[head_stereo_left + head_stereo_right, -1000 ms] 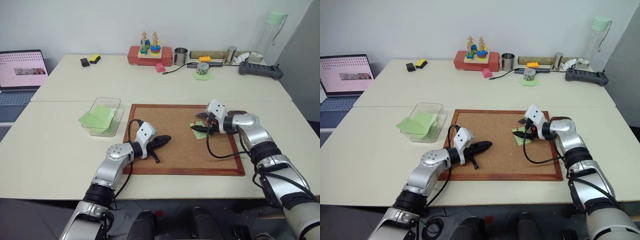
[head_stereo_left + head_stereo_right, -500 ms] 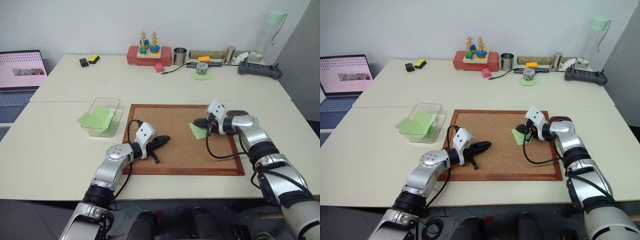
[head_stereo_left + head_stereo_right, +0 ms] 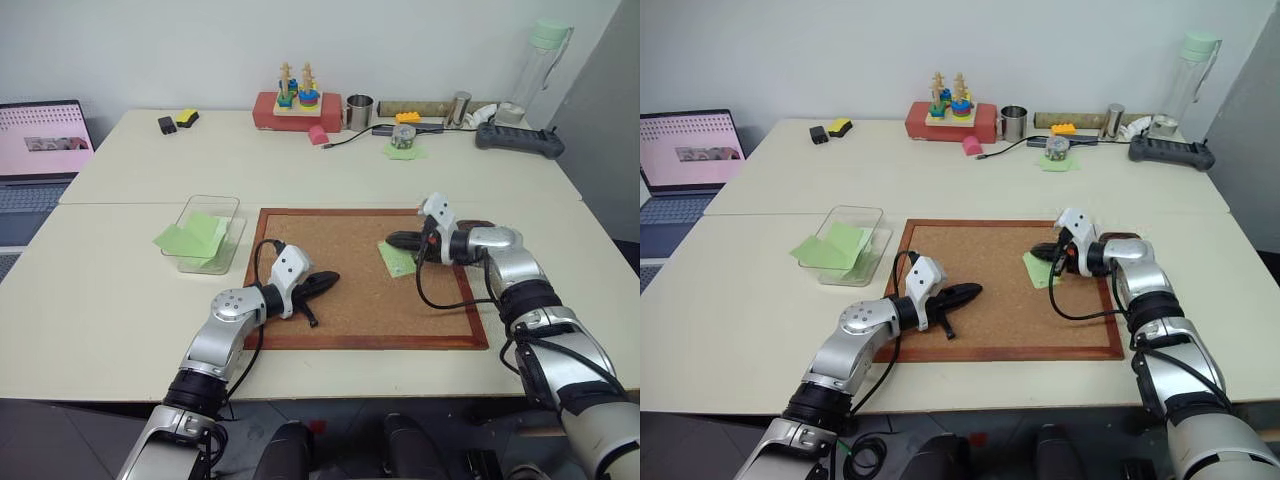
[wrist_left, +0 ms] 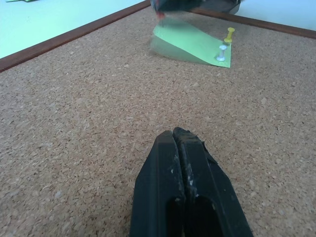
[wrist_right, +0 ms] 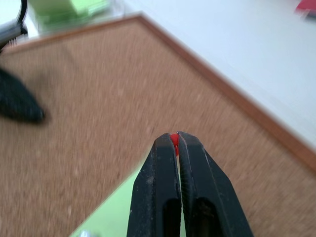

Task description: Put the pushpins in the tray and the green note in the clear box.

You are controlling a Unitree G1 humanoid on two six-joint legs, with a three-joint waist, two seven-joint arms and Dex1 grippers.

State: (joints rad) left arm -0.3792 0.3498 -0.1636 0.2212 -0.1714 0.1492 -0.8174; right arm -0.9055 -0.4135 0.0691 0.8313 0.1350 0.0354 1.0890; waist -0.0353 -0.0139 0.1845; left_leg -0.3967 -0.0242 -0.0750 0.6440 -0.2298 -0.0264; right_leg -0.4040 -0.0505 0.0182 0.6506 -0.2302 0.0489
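- Evidently the pin-pulling step is in hand: the right gripper (image 5: 175, 139) has its jaws pinched tight on the red pushpin (image 5: 173, 139), held at the very tips above the green note (image 3: 398, 260).
- The note lies on the corkboard (image 3: 340, 240) directly beneath those jaws, with a yellow pushpin (image 4: 229, 34) and a pale one (image 4: 221, 53) standing at its edge.
- The left gripper (image 4: 178, 139) rests closed and empty, well apart from the note.
- Next, I judge, the red pin must be carried back to the tray (image 3: 480, 226) behind the right jaws.
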